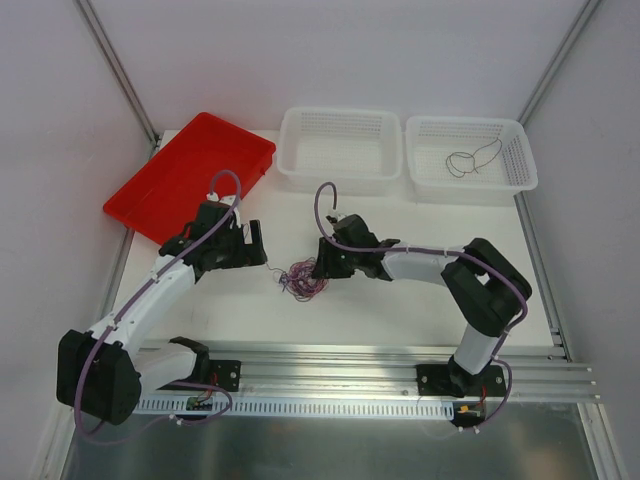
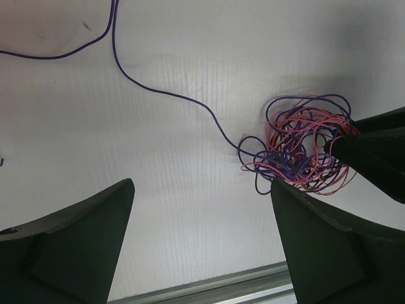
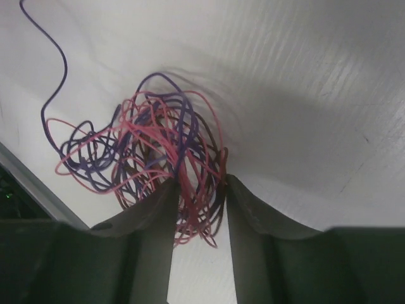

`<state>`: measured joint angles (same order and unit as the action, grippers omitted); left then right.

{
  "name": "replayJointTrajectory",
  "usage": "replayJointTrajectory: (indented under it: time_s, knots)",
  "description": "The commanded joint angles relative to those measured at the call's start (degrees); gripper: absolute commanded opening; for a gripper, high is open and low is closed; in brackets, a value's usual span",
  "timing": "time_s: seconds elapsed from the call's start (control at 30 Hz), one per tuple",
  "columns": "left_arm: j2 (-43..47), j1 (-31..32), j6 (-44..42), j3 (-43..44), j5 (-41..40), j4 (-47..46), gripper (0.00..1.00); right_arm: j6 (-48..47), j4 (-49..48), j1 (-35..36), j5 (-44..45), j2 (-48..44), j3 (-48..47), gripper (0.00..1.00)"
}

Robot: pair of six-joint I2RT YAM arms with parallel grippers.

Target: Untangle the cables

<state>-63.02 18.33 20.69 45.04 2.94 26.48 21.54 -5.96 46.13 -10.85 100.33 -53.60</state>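
The cables lie as a tangled ball of thin pink and purple wires on the white table between the two arms. My right gripper stands at the ball's right side. In the right wrist view its jaws are half closed, with pink loops of the cables between the fingertips and a gap still showing. My left gripper hangs left of the ball, wide open and holding nothing. The cables sit by its right finger. One purple strand trails away to the left.
A red tray lies at the back left. Two white baskets stand at the back, the middle basket and the right basket, which holds a black cable. An aluminium rail runs along the near edge.
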Motion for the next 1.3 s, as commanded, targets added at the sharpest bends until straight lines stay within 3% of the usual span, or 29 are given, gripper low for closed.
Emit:
replayJointTrajectory:
  time_s: [0.0, 0.03, 0.1, 0.17, 0.43, 0.53, 0.87, 0.97, 1.1, 1.2, 1.27]
  knots:
    - [-1.22, -0.05, 3.65, -0.30, 0.66, 0.42, 0.90, -0.88, -5.38, 0.45, -1.45, -0.66, 1.48, 0.37]
    - [-1.75, -0.05, 4.88, -0.39, 0.58, 0.41, 0.90, -1.41, -5.38, 0.45, -1.28, -1.10, 1.75, 0.23]
    - [-3.67, -0.05, 6.64, -0.21, 0.58, 0.41, 0.90, -2.81, -5.21, 0.45, 0.03, -3.20, 3.06, 0.07]
    - [-4.91, 0.04, 10.41, -0.30, 1.97, 0.24, 0.89, -3.34, -5.99, 0.45, 0.22, -4.61, 4.38, 0.01]
    - [-6.06, 2.41, 27.79, -0.83, -0.65, -2.48, 0.87, -6.86, -8.55, 2.03, 5.75, -9.63, 8.78, 0.01]
    - [-6.85, 5.92, 33.17, -0.13, -2.68, -2.84, 0.87, -7.65, -8.98, 2.56, 6.72, -9.98, 8.87, 0.01]
    - [-13.78, 13.05, 42.68, -0.56, -10.05, -3.71, 0.75, -9.59, -9.69, 3.62, 9.53, -11.21, 9.75, 0.01]
    - [-15.72, 13.66, 43.91, -0.04, -11.29, -4.42, 0.66, -10.11, -9.69, 3.79, 10.15, -11.48, 9.92, 0.01]
    - [-17.66, 14.37, 44.70, 0.93, -13.05, -5.12, 0.43, -10.20, -9.51, 3.97, 10.41, -11.30, 10.01, 0.01]
    - [-19.15, 14.98, 45.05, 1.19, -13.40, -5.65, 0.34, -10.20, -9.34, 3.88, 10.50, -11.21, 9.92, 0.01]
    - [-19.94, 15.42, 45.14, 1.37, -13.49, -5.74, 0.19, -10.20, -9.16, 3.97, 10.41, -11.13, 9.92, 0.01]
